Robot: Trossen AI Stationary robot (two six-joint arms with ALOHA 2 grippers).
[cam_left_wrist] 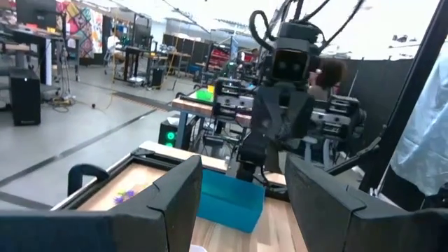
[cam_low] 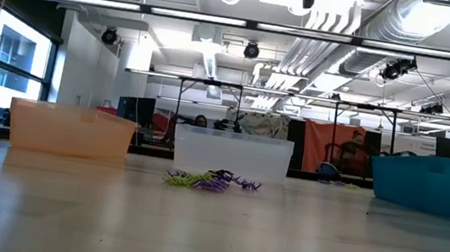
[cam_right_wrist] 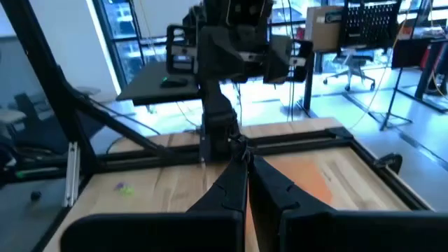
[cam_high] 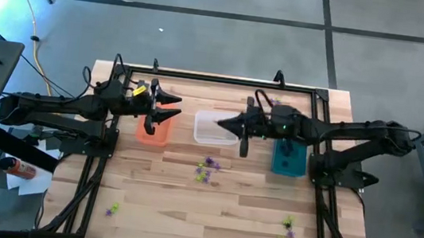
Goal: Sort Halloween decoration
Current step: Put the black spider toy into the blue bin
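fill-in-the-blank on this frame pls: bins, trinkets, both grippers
1. Between the orange bin and the teal bin stands the ____ bin.
2. The left gripper, over the orange bin, has its jaws ____.
3. The right gripper, over the clear bin, is ____.
4. The trinkets lie on the ____, not in a bin.

Missing: clear; open; shut; table

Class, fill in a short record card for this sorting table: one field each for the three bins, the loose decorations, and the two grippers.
Orange bin: left of the row, under the left gripper
Clear bin: middle of the row
Teal bin: right of the row
Halloween decorations: main cluster in front of the clear bin; a few strays near the front corners
Left gripper: open, above the orange bin, holding nothing
Right gripper: shut, above the clear bin; nothing visibly held
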